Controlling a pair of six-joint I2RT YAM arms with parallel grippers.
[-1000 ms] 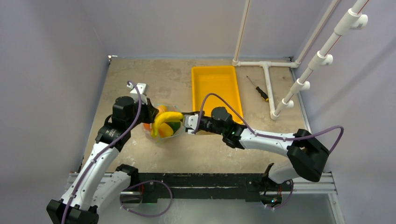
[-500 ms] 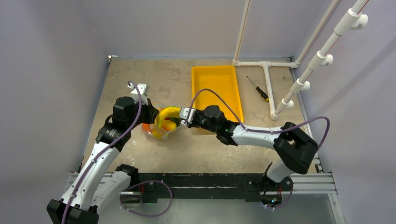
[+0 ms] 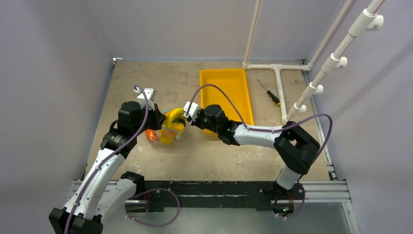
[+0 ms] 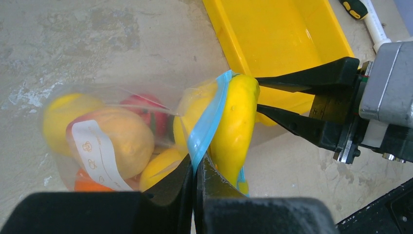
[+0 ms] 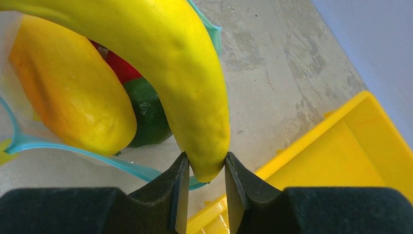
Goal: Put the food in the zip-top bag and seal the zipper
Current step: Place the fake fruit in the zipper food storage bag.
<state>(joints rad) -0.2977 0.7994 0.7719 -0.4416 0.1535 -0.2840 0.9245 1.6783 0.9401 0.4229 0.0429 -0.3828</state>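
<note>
The clear zip-top bag (image 4: 97, 141) lies left of the yellow tray and holds several toy fruits: a peach, a red apple, lemons and an orange. My left gripper (image 4: 196, 168) is shut on the bag's teal-blue zipper strip (image 4: 209, 122) and holds the mouth up. My right gripper (image 5: 202, 168) is shut on the tip of a yellow banana (image 5: 180, 68), which curves into the bag's mouth. A mango (image 5: 68, 92) and a green avocado (image 5: 148, 114) sit under the banana. In the top view the bag (image 3: 168, 132) lies between the left gripper (image 3: 157, 118) and the right gripper (image 3: 186, 113).
The yellow tray (image 3: 226, 92) lies just right of the bag and under the right arm. A screwdriver (image 3: 269, 93) and a white pipe frame (image 3: 280, 83) are at the back right. Walls close the left and far sides.
My right gripper has moved down with the banana, pushing it further into the bag's mouth. The left gripper has kept its hold on the zipper strip.
</note>
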